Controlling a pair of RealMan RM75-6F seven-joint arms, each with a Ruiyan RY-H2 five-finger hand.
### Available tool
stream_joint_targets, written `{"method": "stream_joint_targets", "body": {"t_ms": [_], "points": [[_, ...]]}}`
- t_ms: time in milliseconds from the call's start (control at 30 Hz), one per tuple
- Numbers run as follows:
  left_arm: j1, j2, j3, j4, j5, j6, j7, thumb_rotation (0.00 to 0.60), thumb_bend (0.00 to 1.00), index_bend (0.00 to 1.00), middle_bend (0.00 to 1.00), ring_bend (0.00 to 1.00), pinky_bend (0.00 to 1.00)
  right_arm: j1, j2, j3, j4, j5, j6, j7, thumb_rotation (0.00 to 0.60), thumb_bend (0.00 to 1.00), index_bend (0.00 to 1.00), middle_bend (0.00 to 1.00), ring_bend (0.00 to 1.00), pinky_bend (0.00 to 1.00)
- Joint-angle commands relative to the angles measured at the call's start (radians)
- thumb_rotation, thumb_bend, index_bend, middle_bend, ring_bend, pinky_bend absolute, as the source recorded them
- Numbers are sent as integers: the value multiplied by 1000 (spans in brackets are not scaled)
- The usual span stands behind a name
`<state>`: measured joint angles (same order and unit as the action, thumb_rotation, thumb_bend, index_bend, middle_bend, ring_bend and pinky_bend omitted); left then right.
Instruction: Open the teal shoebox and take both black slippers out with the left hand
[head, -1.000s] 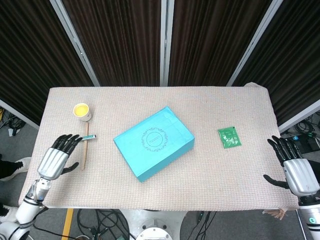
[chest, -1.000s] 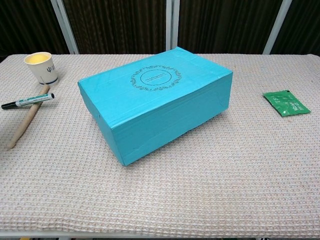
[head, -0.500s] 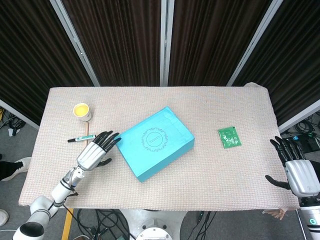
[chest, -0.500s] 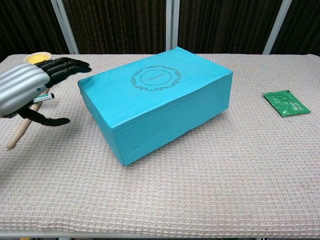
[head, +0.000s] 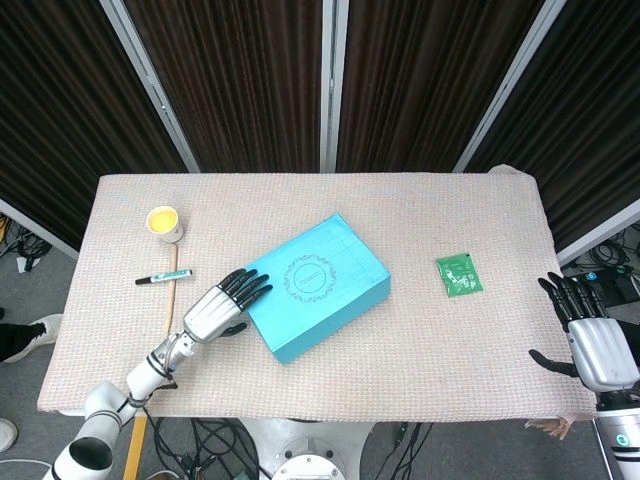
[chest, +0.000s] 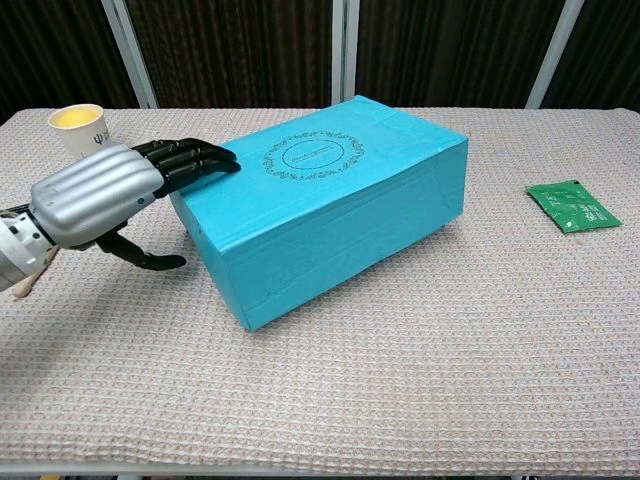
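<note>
My left hand's (chest: 95, 192) black fingers (chest: 185, 157) are stretched out together, tips lying on the left edge of the shoebox (chest: 320, 205) lid, thumb hanging apart below beside the box's left wall; they hold nothing. The closed teal box sits mid-counter (head: 330, 380), turned at an angle. My right hand (head: 590, 335) hovers by the counter's near right corner, fingers spread, empty. Far left stand a cup (head: 164, 222), a marker (head: 165, 277) and a wooden stick (head: 172, 295). A green packet (head: 459, 274) lies right of the box.
</note>
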<state>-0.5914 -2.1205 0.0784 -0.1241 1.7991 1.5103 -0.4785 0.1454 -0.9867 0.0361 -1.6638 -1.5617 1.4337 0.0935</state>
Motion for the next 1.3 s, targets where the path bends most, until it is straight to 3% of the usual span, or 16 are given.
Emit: {"method": "stream_joint_targets", "body": {"t_ms": [33,400,600,933,1133,1300], "points": [[-6,-3,1,4,-8,-5,-3,600,159,79,45,58,175,0,1,0,-3,1,-1,-3,600,19,29,21,0,0],[-14,-11,-1,4,-48,5,-46,600,151,103,84,59,174,-3,4,0,-12,6,-6,-10,600,19,29,21,0,0],[-23,-25,-16,4,-78,22,-91,600,168,195,164,108,198,-4,5,0,-14,9,-9,-12,600,19,32,21,0,0],[-33,-33,-20,10,-102,46,-140,600,353,309,261,193,265,-5,8,2,-17,12,-13,-11,600,18,34,21,0,0],[-31,-40,-31,6,-124,45,-182,600,413,336,286,210,279,-3,8,2,-17,13,-18,-10,600,18,34,21,0,0],[-26,-50,-69,-23,-169,56,-278,600,449,353,313,227,291,-5,13,2,-22,12,-14,-13,600,19,34,21,0,0]]}}
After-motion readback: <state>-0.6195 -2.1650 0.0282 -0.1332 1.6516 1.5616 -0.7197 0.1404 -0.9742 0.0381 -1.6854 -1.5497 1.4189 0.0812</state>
